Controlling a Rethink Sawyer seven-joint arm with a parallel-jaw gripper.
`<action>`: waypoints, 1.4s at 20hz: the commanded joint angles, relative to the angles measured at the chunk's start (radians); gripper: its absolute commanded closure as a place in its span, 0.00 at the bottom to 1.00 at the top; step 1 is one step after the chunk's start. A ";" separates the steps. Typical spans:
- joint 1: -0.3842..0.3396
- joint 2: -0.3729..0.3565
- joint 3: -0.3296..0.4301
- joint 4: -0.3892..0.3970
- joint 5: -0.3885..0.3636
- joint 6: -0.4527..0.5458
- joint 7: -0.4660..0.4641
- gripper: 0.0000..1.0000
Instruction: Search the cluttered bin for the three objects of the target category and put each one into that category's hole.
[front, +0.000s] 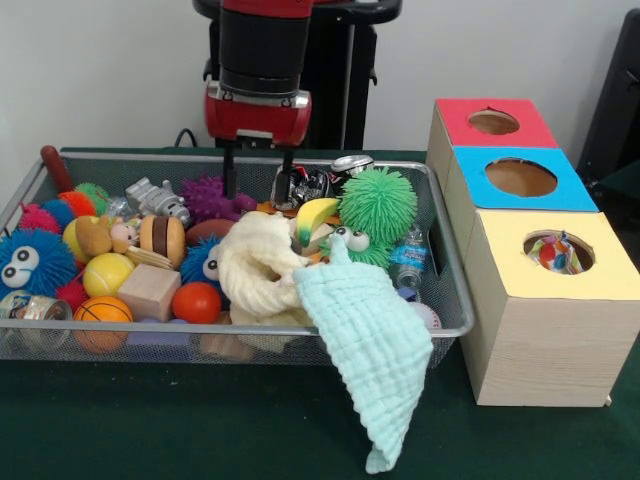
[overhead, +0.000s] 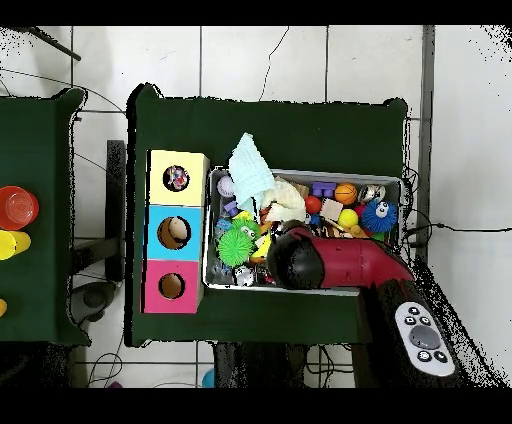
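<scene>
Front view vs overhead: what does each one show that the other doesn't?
Front only: the gripper, fingers apart and empty, hangs over the back of the bin; the mint-green cloth droops over the near rim toward the table, touching the cream cloth.

Overhead only: a neighbouring table with a red cup at the picture's left. The arm covers the gripper.

Both: the bin of toys, both cloths, and the confetti cloth already inside the yellow-topped hole; blue and red holes beside it.
</scene>
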 joint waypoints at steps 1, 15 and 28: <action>-0.053 0.097 0.066 -0.075 -0.066 -0.019 -0.038 0.00; -0.250 0.179 0.377 -0.011 -0.131 -0.230 -0.057 0.00; -0.291 0.265 0.452 -0.045 -0.111 -0.061 -0.081 0.00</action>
